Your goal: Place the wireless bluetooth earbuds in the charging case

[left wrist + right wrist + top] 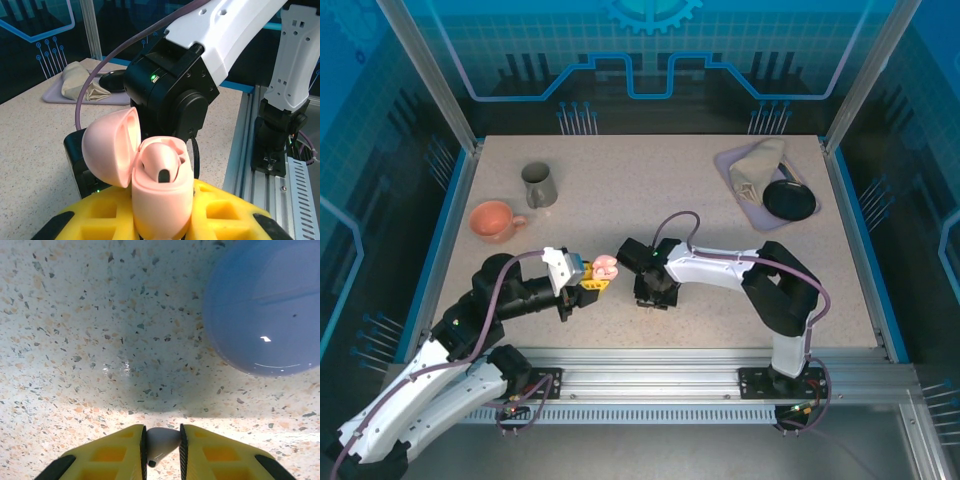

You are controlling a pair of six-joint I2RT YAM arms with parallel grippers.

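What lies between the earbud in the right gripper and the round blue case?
Bare speckled tabletop separates earbud from blue case, per right wrist view.

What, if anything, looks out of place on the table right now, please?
The right fingers pinch a pale, lavender-looking earbud, yet the lavender case beside them is shut; the open case in the left fingers is pink.
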